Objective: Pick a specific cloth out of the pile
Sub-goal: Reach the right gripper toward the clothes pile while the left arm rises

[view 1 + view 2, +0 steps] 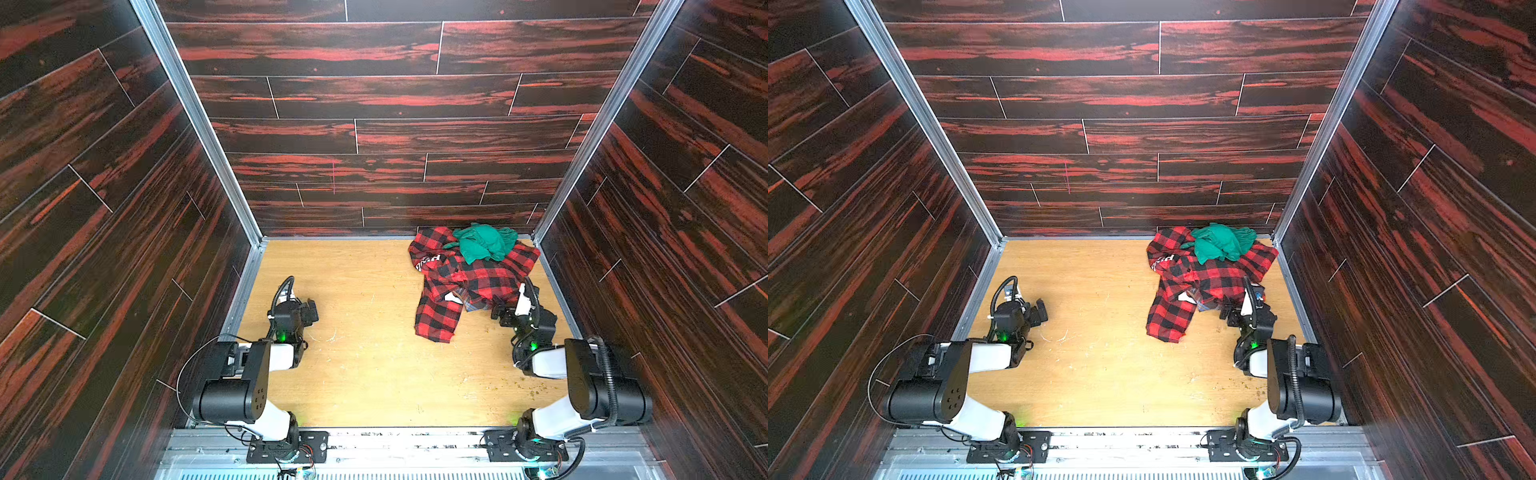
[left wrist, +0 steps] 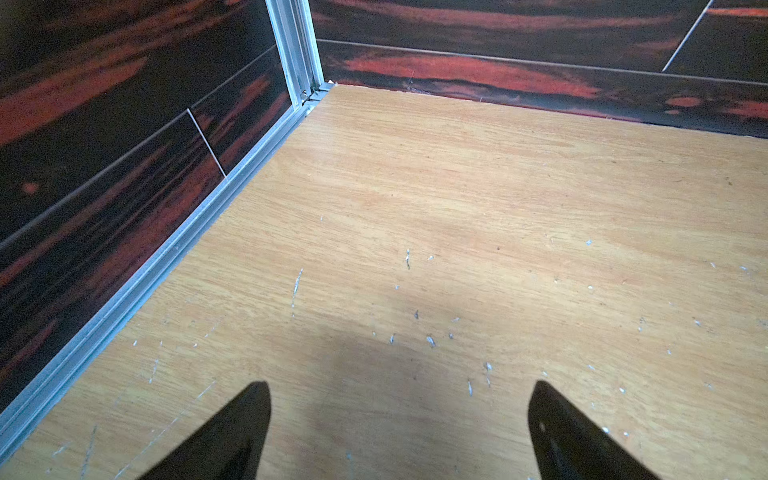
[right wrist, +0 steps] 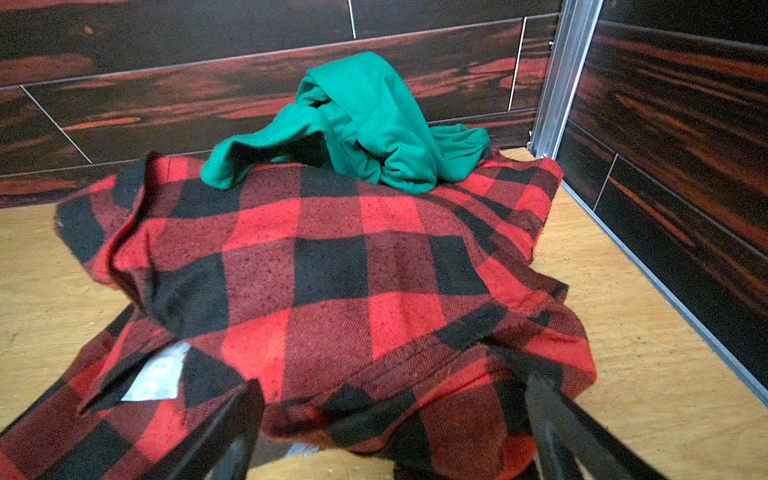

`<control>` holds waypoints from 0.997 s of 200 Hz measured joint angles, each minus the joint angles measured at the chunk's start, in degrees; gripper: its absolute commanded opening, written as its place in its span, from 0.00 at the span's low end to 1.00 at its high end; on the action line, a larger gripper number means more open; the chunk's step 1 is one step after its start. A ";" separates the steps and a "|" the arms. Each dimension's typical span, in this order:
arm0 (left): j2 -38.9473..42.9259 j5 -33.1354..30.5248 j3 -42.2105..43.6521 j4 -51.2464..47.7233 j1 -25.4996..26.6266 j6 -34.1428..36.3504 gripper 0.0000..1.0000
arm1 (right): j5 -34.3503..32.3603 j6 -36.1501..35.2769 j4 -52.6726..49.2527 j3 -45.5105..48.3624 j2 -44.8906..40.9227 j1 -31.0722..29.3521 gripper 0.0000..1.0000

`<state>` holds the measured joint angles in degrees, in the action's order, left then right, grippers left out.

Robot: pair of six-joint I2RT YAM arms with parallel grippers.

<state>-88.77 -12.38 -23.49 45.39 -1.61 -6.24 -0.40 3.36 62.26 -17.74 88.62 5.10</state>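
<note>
**Table** [image 1: 365, 374]: pale wood board across the lower middle of both top views, with dark red-streaked walls on three sides; scratched, mostly bare

**Pile** [image 1: 469, 274]: heap of garments at the upper right of the board, against the back wall and near the right corner rail

**Red shirt** [image 3: 332, 270]: large red-and-black checks, the biggest piece; it covers the heap, and one part trails toward the lower left of it; a white label shows at the lower left of the right wrist view

**Green cloth** [image 3: 365, 120]: plain and bunched, lying on the far top of the red shirt, close to the back wall

**Left claw** [image 2: 401, 384]: at the left middle of both top views, well apart from the pile; jaws spread wide, nothing between them, bare board below

**Right claw** [image 3: 395, 382]: at the lower right edge of the pile; jaws spread wide, straddling the near hem of the red shirt and gripping nothing; whether the tips touch fabric cannot be told

**Cloth** [image 1: 476, 306]: the wanted piece, a fine muted plaid; only a small grey-blue sliver shows in a top view, under the red shirt's near hem and just beside the right claw; the rest is buried

**Progress**: early, by my reading. Nothing is lifted or separated. Left to do: close on the sliver rather than the red hem above it, draw it out, and set it clear of the pile; the red shirt and green cloth may drag along
</note>
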 measured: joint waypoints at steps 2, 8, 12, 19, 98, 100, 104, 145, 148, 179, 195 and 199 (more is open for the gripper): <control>0.00 0.00 0.00 0.00 0.00 0.00 0.99 | 0.02 0.00 0.00 0.00 0.00 0.00 0.99; 0.00 0.00 0.00 0.00 0.00 0.02 0.99 | 0.02 0.00 0.00 0.00 0.00 0.02 0.99; 0.00 0.02 0.00 0.00 0.00 0.00 0.99 | 0.02 0.00 0.00 0.00 0.00 0.07 0.99; 0.00 0.00 0.00 0.00 0.00 0.00 0.99 | 0.02 0.00 0.00 0.00 0.00 0.07 0.99; 0.00 -0.02 0.00 0.46 0.00 0.00 0.99 | 0.33 0.02 0.00 0.00 0.00 0.07 0.99; 0.00 0.00 0.00 0.46 0.00 0.00 0.99 | 0.35 0.00 0.02 0.00 0.00 0.07 0.99; 0.00 -0.02 0.00 0.44 0.00 0.00 0.99 | 0.42 0.00 0.00 0.00 0.00 0.07 0.99; 0.00 -0.04 0.00 0.46 0.00 -0.02 0.99 | 1.33 0.37 0.07 0.00 0.00 0.63 0.93; 0.00 -0.09 0.00 0.46 0.00 -0.04 0.99 | 1.33 0.24 0.07 0.00 0.00 0.70 0.93; 2.73 0.35 -0.92 -3.58 0.00 0.44 0.97 | 0.98 0.44 -4.63 -0.09 -3.98 0.42 0.92; 7.30 1.79 -7.19 -16.68 0.15 -0.28 0.99 | -0.61 -0.04 -14.10 -2.34 -10.88 -0.96 0.89; 8.13 2.14 -9.44 -19.96 0.28 -0.63 0.99 | -1.18 -0.07 -17.29 -3.69 -12.96 -1.62 0.88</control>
<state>-80.64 -10.24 -32.93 25.43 -1.32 -6.87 -1.58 3.29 44.97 -21.43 75.66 3.49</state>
